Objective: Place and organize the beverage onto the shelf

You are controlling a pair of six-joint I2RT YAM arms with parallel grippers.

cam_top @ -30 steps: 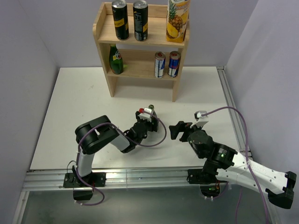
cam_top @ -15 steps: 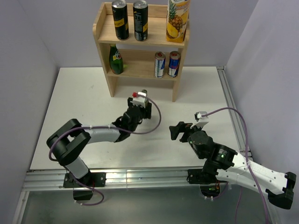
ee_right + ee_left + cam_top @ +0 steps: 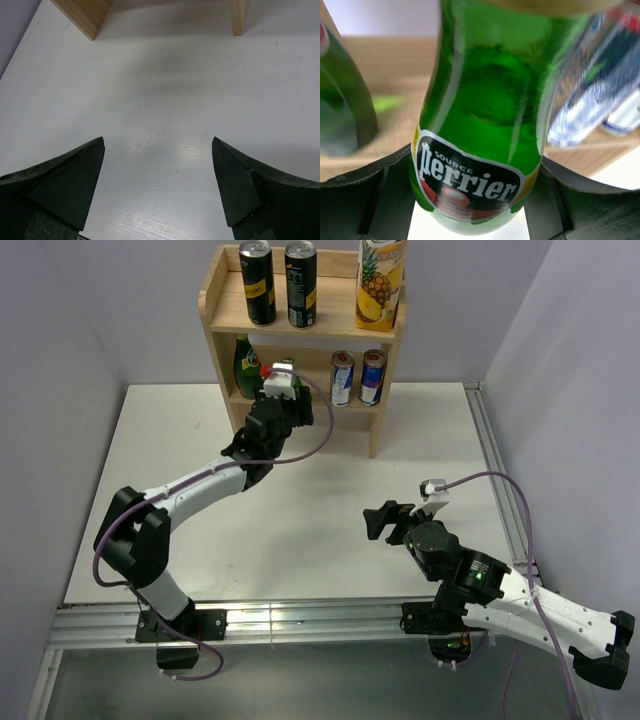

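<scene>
My left gripper (image 3: pixel 288 400) is shut on a green Perrier bottle (image 3: pixel 480 125) and holds it upright at the front of the shelf's (image 3: pixel 218 300) lower tier; its top shows in the top view (image 3: pixel 287 366). The other green bottle (image 3: pixel 245 358) stands on the lower tier at left, also in the left wrist view (image 3: pixel 340 105). Two blue-and-silver cans (image 3: pixel 357 377) stand on the lower tier at right, blurred in the left wrist view (image 3: pixel 590 85). Two black cans (image 3: pixel 279 282) stand on the top tier. My right gripper (image 3: pixel 385 520) is open and empty above the table (image 3: pixel 157 175).
A pineapple juice carton (image 3: pixel 380 282) stands on the top tier at right. The shelf's two front legs (image 3: pixel 85 12) show ahead of my right gripper. Walls close in on the left, back and right; a metal rail (image 3: pixel 490 470) runs along the table's right edge.
My left arm has stretched from mid-table up to the shelf, carrying the green bottle to the front of the lower tier. The right arm has stayed almost still.
</scene>
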